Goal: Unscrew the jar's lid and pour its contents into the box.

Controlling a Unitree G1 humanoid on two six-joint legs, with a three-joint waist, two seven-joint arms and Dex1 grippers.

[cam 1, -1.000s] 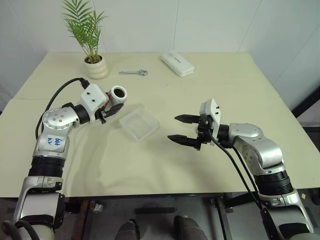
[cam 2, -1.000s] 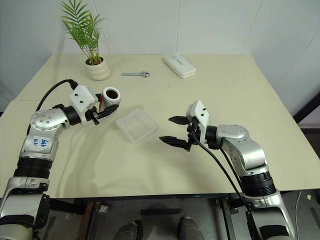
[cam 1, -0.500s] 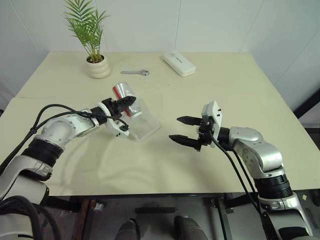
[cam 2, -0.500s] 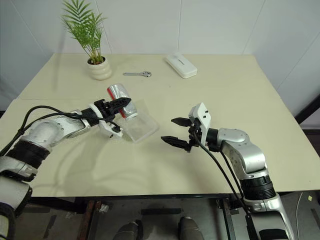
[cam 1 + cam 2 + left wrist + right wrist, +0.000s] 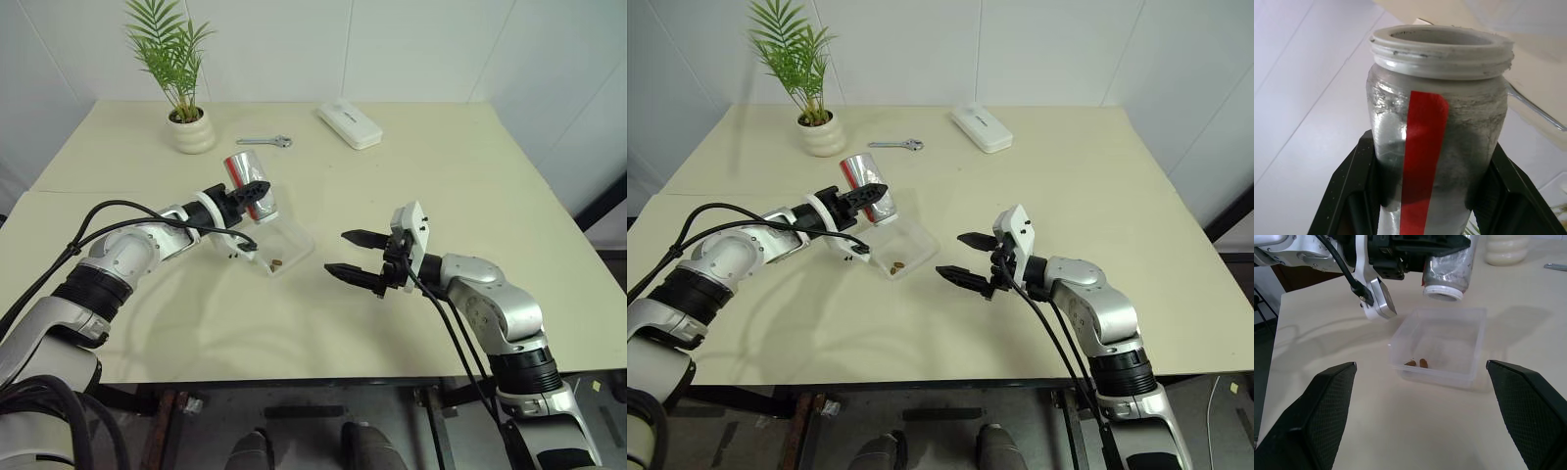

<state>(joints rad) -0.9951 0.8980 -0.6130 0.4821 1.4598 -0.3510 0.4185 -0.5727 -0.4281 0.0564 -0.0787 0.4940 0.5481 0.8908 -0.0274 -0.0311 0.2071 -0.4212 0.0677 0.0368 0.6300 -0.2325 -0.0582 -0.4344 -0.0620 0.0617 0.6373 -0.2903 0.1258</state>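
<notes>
Clear plastic box (image 5: 1442, 345) sits under the upturned jar (image 5: 250, 185), clamped in the left gripper (image 5: 247, 192).
Two brown bits (image 5: 1417, 363) lie inside; right gripper (image 5: 355, 256) spreads wide nearby.

The worktop (image 5: 411, 186) is a pale yellowish, matt surface with straight edges, and a faint seam runs across its left part. At the far left corner stands a white pot (image 5: 191, 132) with a green palm-like plant (image 5: 168, 49). Along the far edge, near the middle, lies a small metal wrench (image 5: 263, 142), and just to its right a white oblong case (image 5: 348, 124) lies at an angle. Toward the middle of the worktop, left of centre, sits the clear box (image 5: 904, 247), with a few small brown bits (image 5: 898, 264) lying in its near corner. The near edge and right side carry nothing else.
</notes>
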